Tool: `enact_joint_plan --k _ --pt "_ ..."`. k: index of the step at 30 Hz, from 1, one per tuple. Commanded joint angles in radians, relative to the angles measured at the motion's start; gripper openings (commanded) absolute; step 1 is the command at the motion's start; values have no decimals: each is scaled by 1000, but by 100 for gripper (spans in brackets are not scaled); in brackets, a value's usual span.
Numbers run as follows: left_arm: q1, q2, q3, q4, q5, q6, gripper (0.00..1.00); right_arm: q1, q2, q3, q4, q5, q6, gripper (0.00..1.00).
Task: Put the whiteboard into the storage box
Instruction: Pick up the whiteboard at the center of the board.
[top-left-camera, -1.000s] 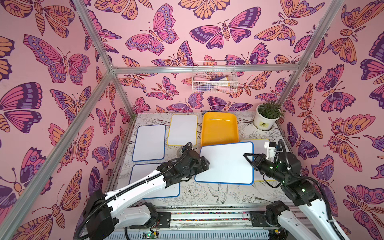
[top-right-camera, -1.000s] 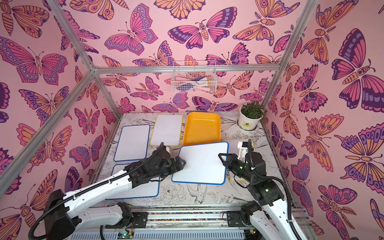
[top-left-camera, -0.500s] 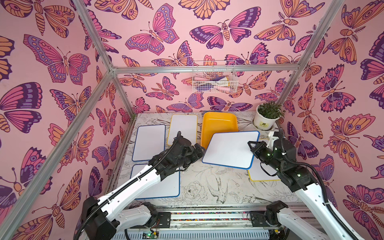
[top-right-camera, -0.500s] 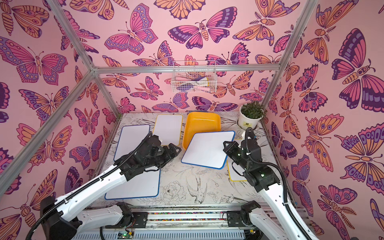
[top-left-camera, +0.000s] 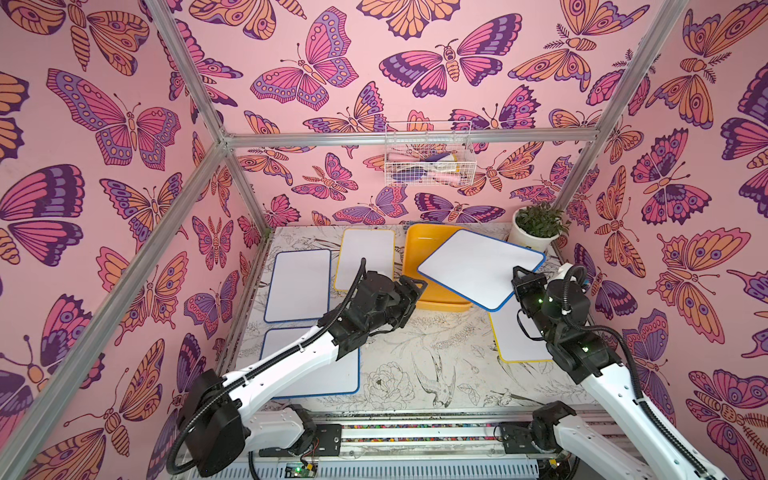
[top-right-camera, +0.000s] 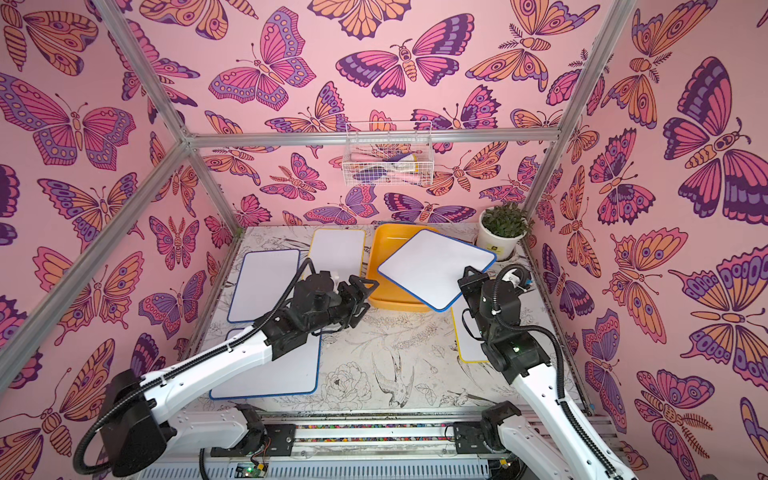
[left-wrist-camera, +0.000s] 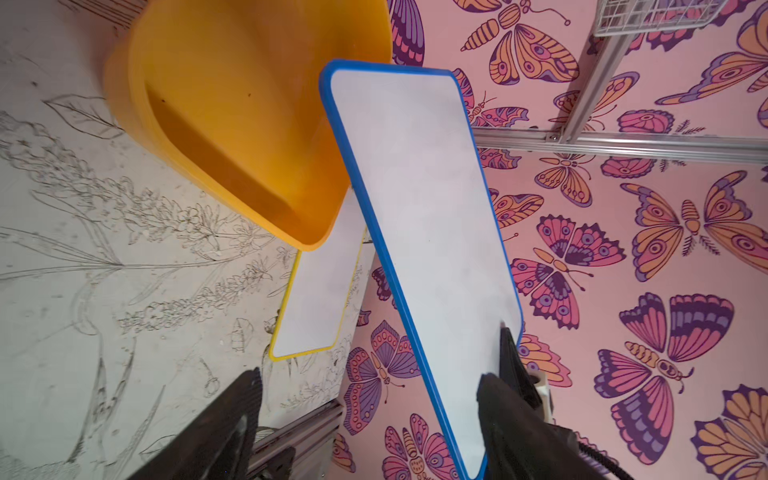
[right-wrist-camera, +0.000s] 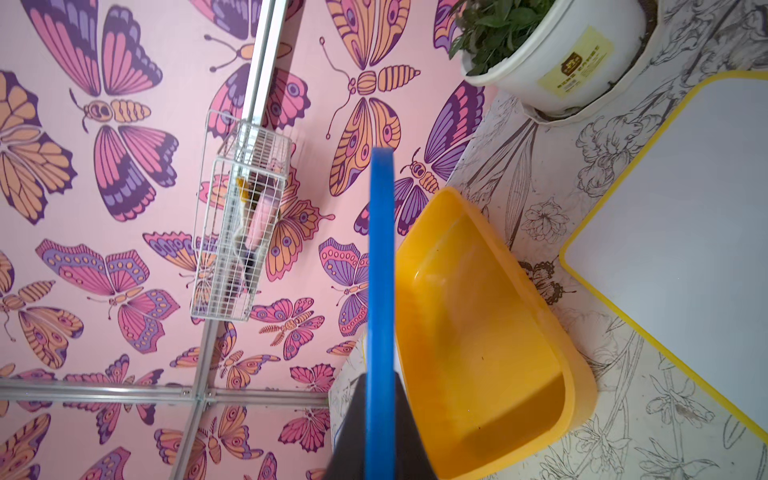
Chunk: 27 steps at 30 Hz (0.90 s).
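- One blue whiteboard (top-left-camera: 478, 270) tilted above one storage box (top-left-camera: 411, 249), right gripper (top-left-camera: 517, 284) clamped on it.
- Left gripper (top-left-camera: 415, 297) wide, empty.
- Four others flat: two blue-rimmed boards (top-left-camera: 298, 284), two yellow-rimmed boards (top-left-camera: 368, 257).

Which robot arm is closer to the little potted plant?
Right. The right gripper holds the blue-edged whiteboard just in front of the potted plant; the left gripper sits across the storage box, farther off.

storage box (top-left-camera: 410, 257): right part hidden beneath the tilted whiteboard (top-left-camera: 478, 270), centre frame
basket (top-left-camera: 428, 166) contents: too small to tell
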Motion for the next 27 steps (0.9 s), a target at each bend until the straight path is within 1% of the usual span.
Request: enact_joint_plan --k 1,4,8,15,22,27 --pt "-31 76 -7 180 -71 -119 82 9 -42 -14 189 110 101 0" --pt "-60 157 10 302 -99 -161 79 11 -60 -27 197 148 104 0" --pt "-89 273 37 484 -138 -191 77 12 -69 -25 184 159 101 0" --pt "-120 414 115 626 -186 -226 73 12 -85 -34 159 168 106 0" --pt "-130 457 161 660 -222 -222 70 12 -90 -49 148 166 109 0" --pt "-133 502 196 663 -243 -248 59 12 -94 -64 157 164 121 0"
